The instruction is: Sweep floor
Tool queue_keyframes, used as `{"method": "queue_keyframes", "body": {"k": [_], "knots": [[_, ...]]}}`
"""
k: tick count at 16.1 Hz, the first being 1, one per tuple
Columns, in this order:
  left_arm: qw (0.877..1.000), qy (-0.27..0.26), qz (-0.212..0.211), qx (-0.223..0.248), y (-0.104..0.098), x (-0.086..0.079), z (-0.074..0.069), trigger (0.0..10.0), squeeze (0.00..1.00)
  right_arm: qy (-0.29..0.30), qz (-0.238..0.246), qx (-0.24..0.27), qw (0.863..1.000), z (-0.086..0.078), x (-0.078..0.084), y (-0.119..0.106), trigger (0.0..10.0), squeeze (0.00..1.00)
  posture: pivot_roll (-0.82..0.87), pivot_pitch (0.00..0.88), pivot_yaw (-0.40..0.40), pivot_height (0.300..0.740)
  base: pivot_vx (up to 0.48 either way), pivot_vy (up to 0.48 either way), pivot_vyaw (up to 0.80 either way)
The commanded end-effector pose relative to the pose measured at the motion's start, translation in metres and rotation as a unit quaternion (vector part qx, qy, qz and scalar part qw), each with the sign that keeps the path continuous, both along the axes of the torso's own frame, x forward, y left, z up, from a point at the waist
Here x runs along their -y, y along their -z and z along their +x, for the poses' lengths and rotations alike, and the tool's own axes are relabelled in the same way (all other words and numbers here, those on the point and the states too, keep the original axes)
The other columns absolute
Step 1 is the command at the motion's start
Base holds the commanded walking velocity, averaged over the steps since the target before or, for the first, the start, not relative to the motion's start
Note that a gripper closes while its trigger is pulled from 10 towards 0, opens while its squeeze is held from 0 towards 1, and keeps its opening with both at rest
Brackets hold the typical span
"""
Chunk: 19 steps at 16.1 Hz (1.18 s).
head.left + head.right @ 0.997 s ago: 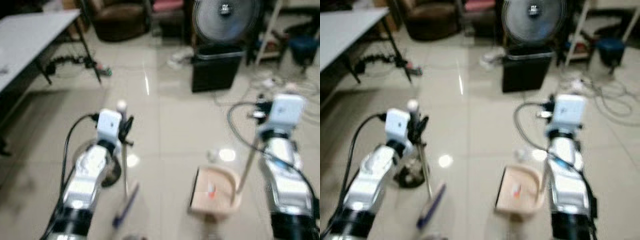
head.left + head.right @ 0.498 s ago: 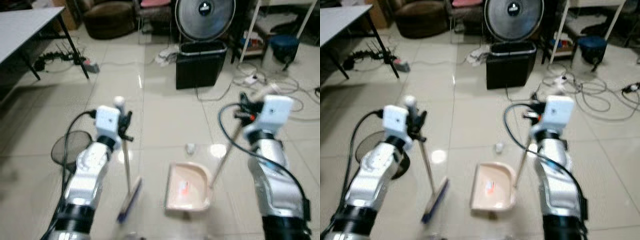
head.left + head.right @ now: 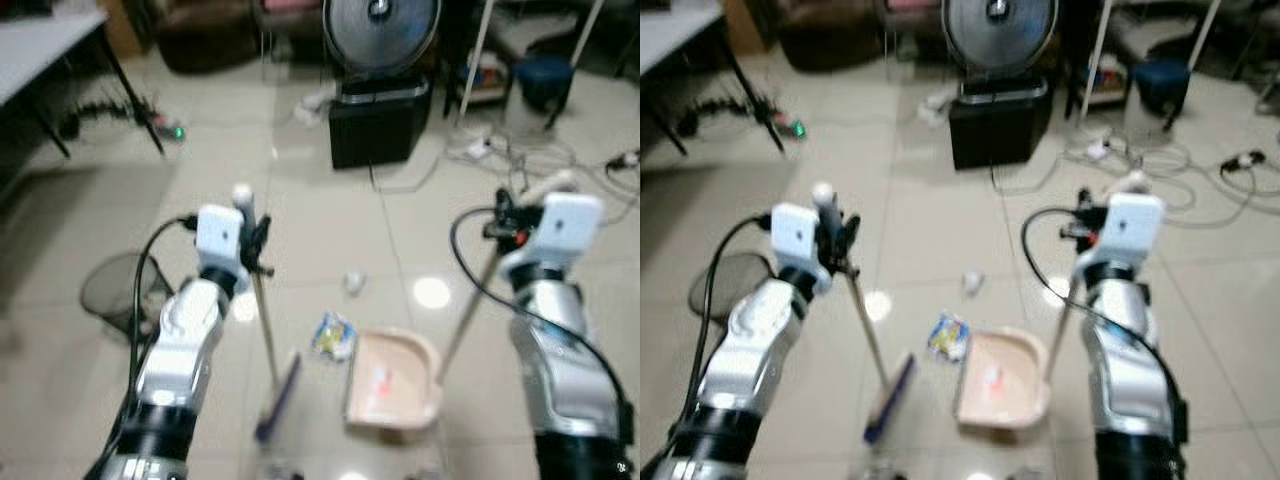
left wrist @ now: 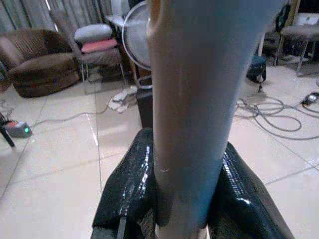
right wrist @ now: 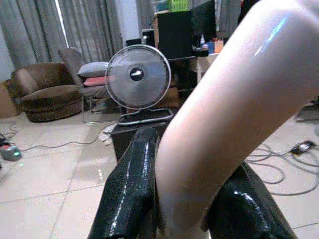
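Left gripper [image 3: 255,240], jaws clamped on long-handled blue-bristled broom [image 3: 272,385], lower centre. Right gripper [image 3: 505,215], jaws gripping pale pink plastic dustpan [image 3: 392,390] handle. Blue crumpled wrapper [image 3: 332,336] between them on beige tiled floor [image 3: 310,230].

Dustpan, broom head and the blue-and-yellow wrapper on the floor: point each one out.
dustpan [image 3: 392,390], left eye view, on its pink tray.
broom head [image 3: 277,398], left eye view, on the blue bristle bar.
wrapper [image 3: 332,335], left eye view, on its crumpled middle.
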<state>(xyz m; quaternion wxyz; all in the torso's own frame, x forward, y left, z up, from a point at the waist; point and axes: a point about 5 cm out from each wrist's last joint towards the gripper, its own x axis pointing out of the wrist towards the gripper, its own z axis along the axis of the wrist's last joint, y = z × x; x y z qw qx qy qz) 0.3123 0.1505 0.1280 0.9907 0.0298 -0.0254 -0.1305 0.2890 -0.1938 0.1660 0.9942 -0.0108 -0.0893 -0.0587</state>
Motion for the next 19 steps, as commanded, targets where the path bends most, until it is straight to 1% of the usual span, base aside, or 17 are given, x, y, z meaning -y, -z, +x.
{"method": "queue_keyframes", "body": {"k": [1, 3, 5, 6, 7, 10, 17, 18, 19], "knots": [[0.999, -0.024, 0.01, 0.028, -0.011, -0.012, 0.002, 10.0, 0.0, -0.017, 0.003, 0.02, 1.0, 0.002, -0.011, -0.009, 10.0, 0.0, -0.03, 0.059, 0.089, 0.74, 0.0, 0.0, 0.0], [0.999, -0.023, 0.015, 0.025, -0.013, -0.013, 0.004, 10.0, 0.0, -0.024, 0.002, 0.01, 1.0, 0.002, -0.012, -0.006, 10.0, 0.0, -0.03, 0.059, 0.091, 0.74, 0.0, 0.0, 0.0], [0.999, -0.021, 0.021, 0.037, -0.015, -0.012, 0.004, 10.0, 0.0, -0.026, 0.0, 0.008, 1.0, 0.002, -0.013, -0.005, 10.0, 0.0, -0.03, 0.06, 0.093, 0.74, 0.0, 0.0, 0.0], [0.998, -0.029, 0.021, 0.05, -0.018, -0.013, 0.005, 10.0, 0.0, -0.019, 0.011, 0.0, 1.0, 0.002, -0.012, -0.002, 10.0, 0.0, -0.03, 0.061, 0.094, 0.74, 0.307, 0.0, 0.0], [0.998, -0.034, 0.021, 0.055, -0.02, -0.014, 0.005, 10.0, 0.0, -0.015, 0.014, -0.004, 1.0, 0.002, -0.01, -0.001, 10.0, 0.0, -0.03, 0.061, 0.094, 0.74, 0.352, 0.0, -0.8], [0.997, -0.042, 0.024, 0.063, -0.022, -0.016, 0.006, 10.0, 0.0, -0.01, 0.003, -0.007, 1.0, 0.002, -0.009, 0.001, 10.0, 0.0, -0.03, 0.063, 0.094, 0.74, 0.375, 0.0, -0.7], [0.996, -0.05, 0.028, 0.069, -0.022, -0.014, 0.006, 10.0, 0.0, -0.008, -0.007, -0.007, 1.0, 0.002, -0.008, 0.002, 10.0, 0.0, -0.03, 0.065, 0.094, 0.74, 0.385, 0.0, 0.0], [0.996, -0.052, 0.029, 0.069, -0.022, -0.015, 0.006, 10.0, 0.0, -0.01, -0.011, -0.01, 1.0, 0.003, -0.009, 0.003, 10.0, 0.0, -0.03, 0.066, 0.094, 0.74, 0.386, 0.0, 0.0], [0.996, -0.053, 0.028, 0.07, -0.022, -0.015, 0.006, 10.0, 0.0, -0.015, -0.025, -0.014, 0.999, 0.003, -0.01, 0.003, 10.0, 0.0, -0.03, 0.065, 0.093, 0.74, 0.382, 0.0, 0.0]]}}
